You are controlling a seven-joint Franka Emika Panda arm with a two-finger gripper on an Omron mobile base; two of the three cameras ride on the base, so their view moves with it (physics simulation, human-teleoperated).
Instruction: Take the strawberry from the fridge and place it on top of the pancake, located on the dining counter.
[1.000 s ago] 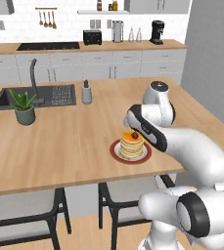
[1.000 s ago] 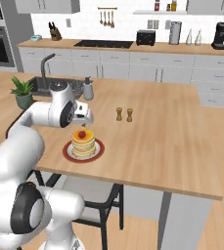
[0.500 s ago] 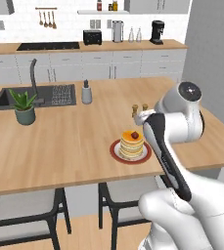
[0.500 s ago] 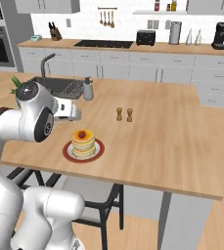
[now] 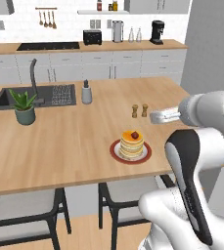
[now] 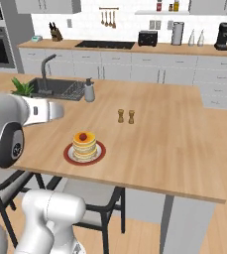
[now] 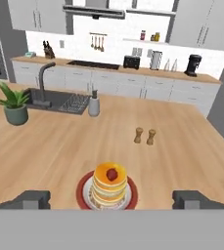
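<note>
I see the tiny red strawberry [image 7: 112, 174] resting atop the golden-tan pancake stack [image 7: 109, 185] on its red-brown plate [image 7: 84, 188], near the light-wood dining counter's [image 7: 59, 151] near edge; my gripper [image 7: 112, 199], jaws spread wide and empty, hangs near it, delivery apparently complete.

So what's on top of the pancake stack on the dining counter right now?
A small red strawberry sits on the top of the pancake stack, roughly centred. The stack rests on a red-rimmed plate; the plate's middle is covered by the stack, so what lies directly beneath cannot be seen.
</note>
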